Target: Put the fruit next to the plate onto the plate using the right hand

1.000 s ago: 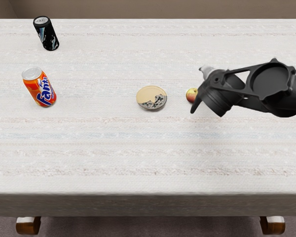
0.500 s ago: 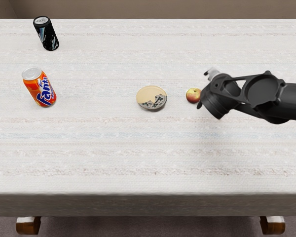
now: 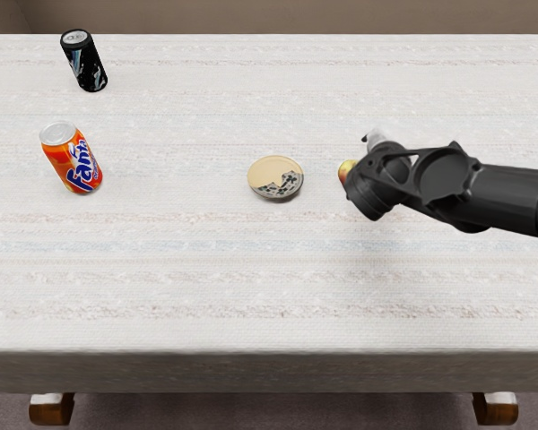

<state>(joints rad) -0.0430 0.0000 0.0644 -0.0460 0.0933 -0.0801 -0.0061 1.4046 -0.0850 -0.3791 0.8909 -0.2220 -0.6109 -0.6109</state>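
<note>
On the desk [image 3: 269, 296], just right of its middle, the right hand [image 3: 369, 184] has moved left over the fruit; I cannot tell whether its fingers grip. The plate [image 3: 275, 176] sits mid-desk, and the apple [image 3: 344, 169] lies beside it, mostly hidden and probably unlifted.

"Fanta" on the orange can [image 3: 71, 159]

Black can [image 3: 83, 60] behind orange Fanta can [image 3: 71, 158], both at table's [image 3: 251, 296] left end
</note>
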